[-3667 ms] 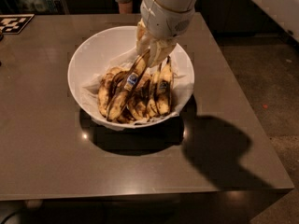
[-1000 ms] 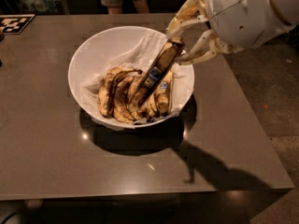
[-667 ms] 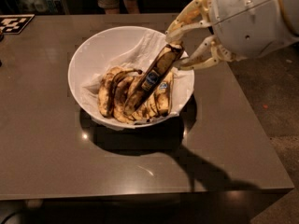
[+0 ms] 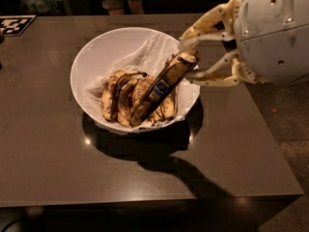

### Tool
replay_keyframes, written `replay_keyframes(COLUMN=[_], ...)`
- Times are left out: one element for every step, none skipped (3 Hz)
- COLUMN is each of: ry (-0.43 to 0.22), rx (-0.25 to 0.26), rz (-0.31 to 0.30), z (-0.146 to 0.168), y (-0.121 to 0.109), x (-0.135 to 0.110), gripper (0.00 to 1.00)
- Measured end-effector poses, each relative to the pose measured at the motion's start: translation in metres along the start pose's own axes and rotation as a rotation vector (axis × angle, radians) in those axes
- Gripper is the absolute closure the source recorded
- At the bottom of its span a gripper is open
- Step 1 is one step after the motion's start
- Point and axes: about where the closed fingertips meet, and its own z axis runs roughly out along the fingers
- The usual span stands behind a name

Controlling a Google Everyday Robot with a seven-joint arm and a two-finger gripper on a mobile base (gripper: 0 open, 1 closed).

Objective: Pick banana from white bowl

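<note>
Dark brown table (image 4: 48, 153) across nearly the whole view. At the right, above the table's right edge, the arm's rounded white housing (image 4: 275, 33), the biggest thing over the tabletop. Left of centre and toward the far side, the white bowl (image 4: 104, 45), deep and glossy, standing flat on the table. Holds a crumpled white paper lining (image 4: 149, 50), bunched along the far and right wall. Holds also, on that paper, a heap of short brown bananas (image 4: 118, 98) lying side by side in the near half.

Slanted steeply across the heap, the banana (image 4: 170, 75): lower end held up over the others, toward the bowl's near rim, upper end raised over the right rim. Right there at the right rim, the gripper (image 4: 186, 59), closed on that upper end, with one pale finger (image 4: 203, 25) on the far side and the other on the near side. Mid-length on the held fruit, a blue oval sticker (image 4: 159, 87).
</note>
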Motion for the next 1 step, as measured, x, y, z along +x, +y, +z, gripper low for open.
replay_keyframes(ry=[0.000], rx=[0.000], rz=[0.000], z=[-0.0001], y=[0.0001], x=[-0.0001], gripper=[1.00])
